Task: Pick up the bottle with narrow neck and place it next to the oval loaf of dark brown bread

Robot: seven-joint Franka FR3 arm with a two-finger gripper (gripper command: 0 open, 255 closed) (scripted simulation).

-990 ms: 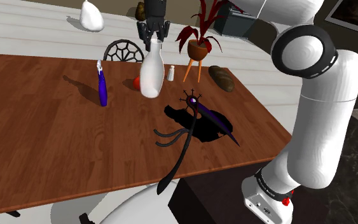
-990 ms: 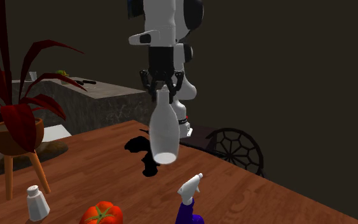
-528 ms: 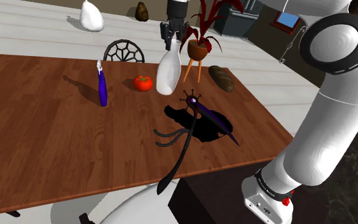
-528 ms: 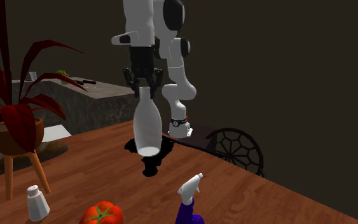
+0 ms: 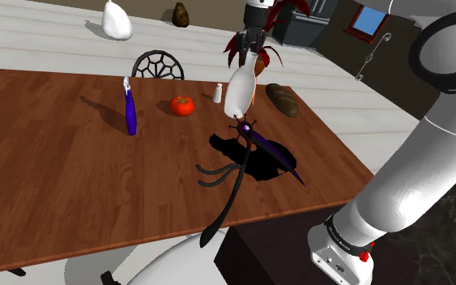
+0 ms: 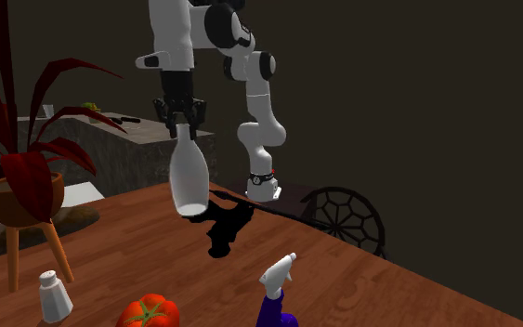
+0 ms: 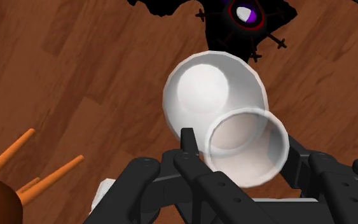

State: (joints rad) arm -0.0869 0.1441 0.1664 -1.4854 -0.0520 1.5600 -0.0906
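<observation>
You face a brown wooden table (image 5: pixel 72 170) on a pale plank floor (image 5: pixel 40 36). A round-backed chair (image 5: pixel 157 65) stands at its edge. A dark wall (image 6: pixel 436 102) rises behind.

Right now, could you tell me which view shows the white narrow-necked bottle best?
The second exterior view: the white narrow-necked bottle hangs in full profile from the end effector. Shoulder view: it overlaps the red plant. Wrist view: end-on.

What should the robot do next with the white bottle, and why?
Probably a short sideways shift toward the shoulder view's right, before any lowering. The pincer grips the white bottle by its narrow neck, and it hangs clear above the table. The dark bread loaf lies a little off to that side.
</observation>
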